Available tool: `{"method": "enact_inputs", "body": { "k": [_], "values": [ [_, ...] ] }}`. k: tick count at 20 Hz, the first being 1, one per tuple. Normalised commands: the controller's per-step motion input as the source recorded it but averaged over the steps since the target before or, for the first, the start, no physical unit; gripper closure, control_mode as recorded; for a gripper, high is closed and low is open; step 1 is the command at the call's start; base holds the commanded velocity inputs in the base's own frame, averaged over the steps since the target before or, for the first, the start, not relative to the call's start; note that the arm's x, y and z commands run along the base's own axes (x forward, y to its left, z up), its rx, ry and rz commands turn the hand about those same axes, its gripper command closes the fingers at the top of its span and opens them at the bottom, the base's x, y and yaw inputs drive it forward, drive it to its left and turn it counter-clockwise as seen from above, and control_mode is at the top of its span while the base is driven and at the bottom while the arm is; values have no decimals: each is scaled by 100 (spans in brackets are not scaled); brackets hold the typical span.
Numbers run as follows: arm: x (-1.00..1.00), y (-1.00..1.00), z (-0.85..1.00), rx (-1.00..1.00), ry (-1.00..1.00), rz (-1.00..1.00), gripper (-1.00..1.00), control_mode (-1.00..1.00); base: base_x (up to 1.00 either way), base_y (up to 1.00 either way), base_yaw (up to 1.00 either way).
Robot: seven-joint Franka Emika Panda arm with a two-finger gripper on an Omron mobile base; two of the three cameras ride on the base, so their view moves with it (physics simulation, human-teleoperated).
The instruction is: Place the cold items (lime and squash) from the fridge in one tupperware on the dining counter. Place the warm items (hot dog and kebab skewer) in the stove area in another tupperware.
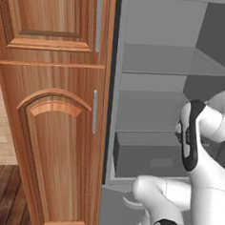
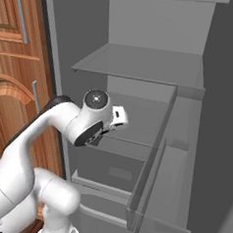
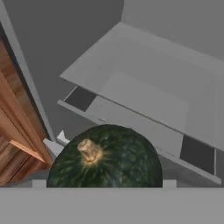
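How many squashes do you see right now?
1. A dark green squash with a tan stem sits close in front of the hand camera, with the fridge drawer beyond it. More may be hidden behind the arm.

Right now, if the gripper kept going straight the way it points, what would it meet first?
Probably the squash: in the hand view the dark green squash with its tan stem sits low and centred, right ahead of the hand. The fingertips are hidden there, so whether they already touch or hold it is unclear. Beyond lies the grey fridge drawer.

No readable text or labels.
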Motion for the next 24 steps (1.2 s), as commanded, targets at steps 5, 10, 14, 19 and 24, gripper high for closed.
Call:
{"method": "enact_inputs", "body": {
  "k": [5, 10, 14, 19, 24],
  "values": [
    [-36, 46, 6, -19, 43, -5, 100, -100, 0, 0, 0],
    [-27, 25, -21, -16, 11, -18, 100, -100, 0, 0, 0],
    [-44, 0, -26, -2, -4, -18, 100, -100, 0, 0, 0],
    [-34, 6, -18, 0, -13, -15, 100, -100, 0, 0, 0],
    [-3, 39, -1, -1, -8, -13, 100, -100, 0, 0, 0]
  ]
}}
